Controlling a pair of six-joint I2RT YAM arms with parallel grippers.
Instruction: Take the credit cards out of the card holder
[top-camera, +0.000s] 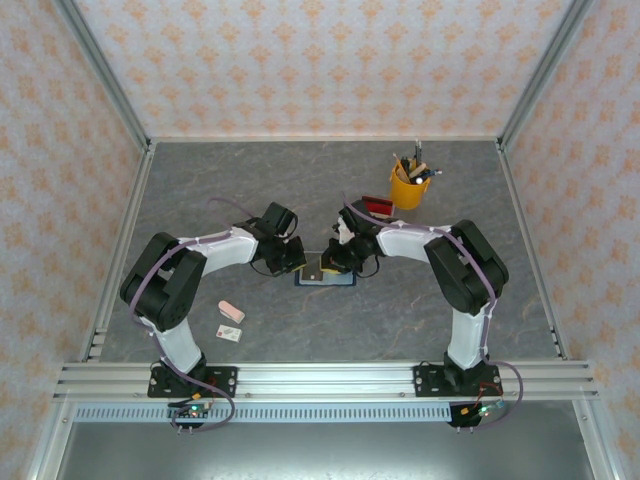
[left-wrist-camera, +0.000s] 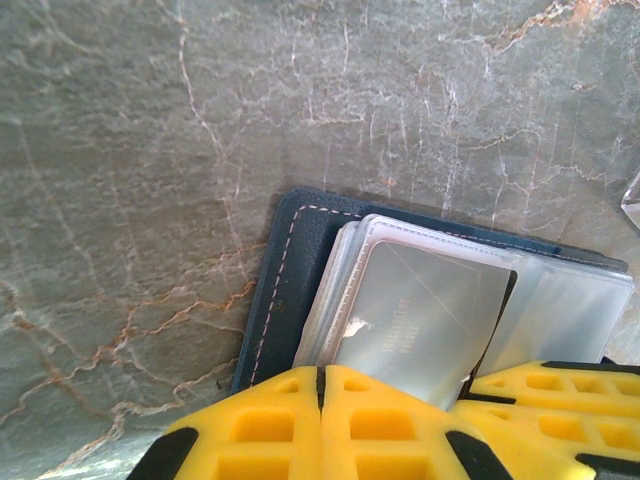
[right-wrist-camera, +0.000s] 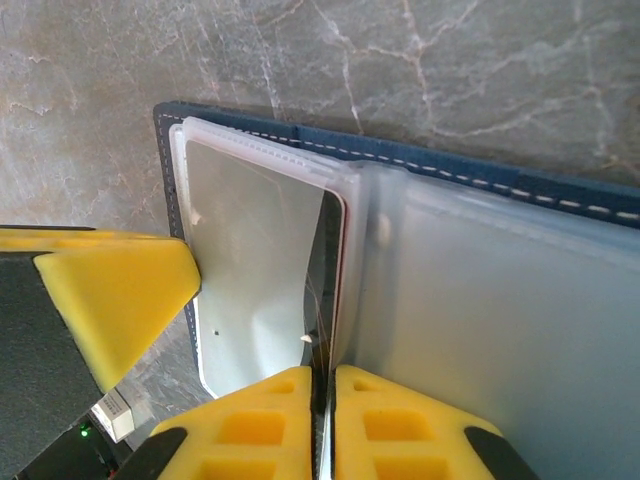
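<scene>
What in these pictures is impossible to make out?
- Top view: the card holder is tiny and partly under the left gripper and right gripper; cards cannot be counted.
- Left wrist view: glare on the clear sleeve washes out the grey card's print.
- Right wrist view: the shut fingers hide whether they pinch card or sleeve.

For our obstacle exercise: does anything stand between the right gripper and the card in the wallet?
Only the clear sleeve covering the card; the right gripper is closed at its edge. Nothing else visible.
</scene>
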